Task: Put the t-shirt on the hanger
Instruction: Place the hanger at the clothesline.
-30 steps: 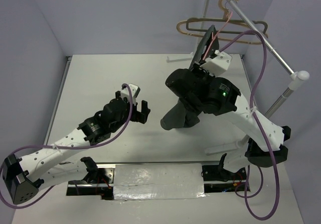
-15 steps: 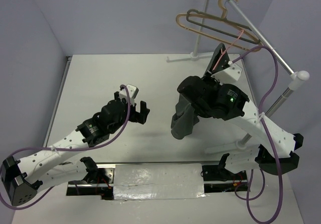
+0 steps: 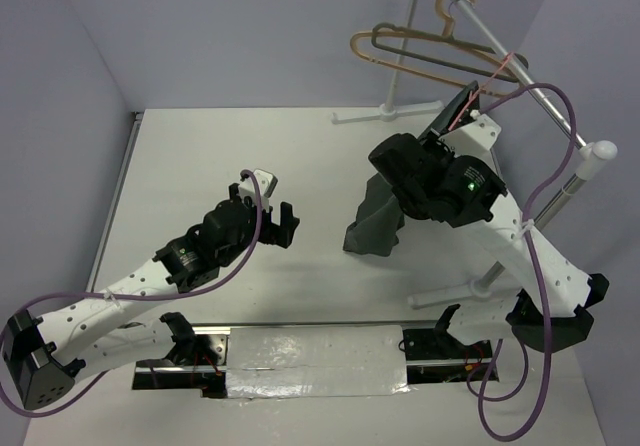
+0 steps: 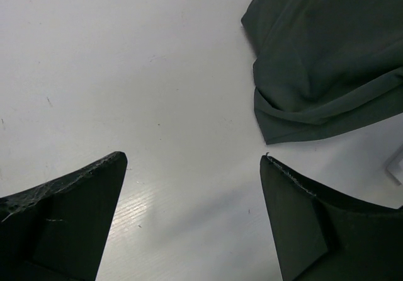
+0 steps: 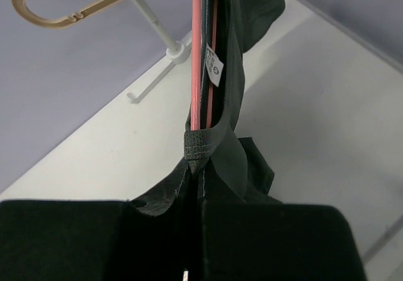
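One pink hanger (image 5: 196, 54) runs up the middle of the right wrist view as two thin wires set close together. The t-shirt (image 5: 234, 73), dark grey, lies along the right side of the wires. Its stitched hem is gathered around them just above the fingers, and a small white label shows beside the wires. The right gripper (image 5: 194, 206) is closed tight on the wires and the bunched cloth, with no gap visible between its fingers.

In the top view the pink hanger (image 3: 488, 74) slants from the gripper up and to the right toward the rail (image 3: 480, 28) in the upper right of the frame. Its top end is at the rail, but I cannot tell whether it is hooked over it. The t-shirt (image 3: 375, 221) hangs below the right arm as a crumpled mass, and its lower part hangs free above the table (image 3: 220, 156) right of centre.

Two more hangers hang from the rail's upper end, a tan hanger (image 3: 358, 48) and a grey hanger (image 3: 430, 51) inside its outline.

The left gripper (image 4: 192, 161) is left of centre in the top view, with its fingers spread wide over the bare table and nothing between them. In its wrist view the shirt's edge (image 4: 315, 60) fills the upper right corner, apart from both fingers.
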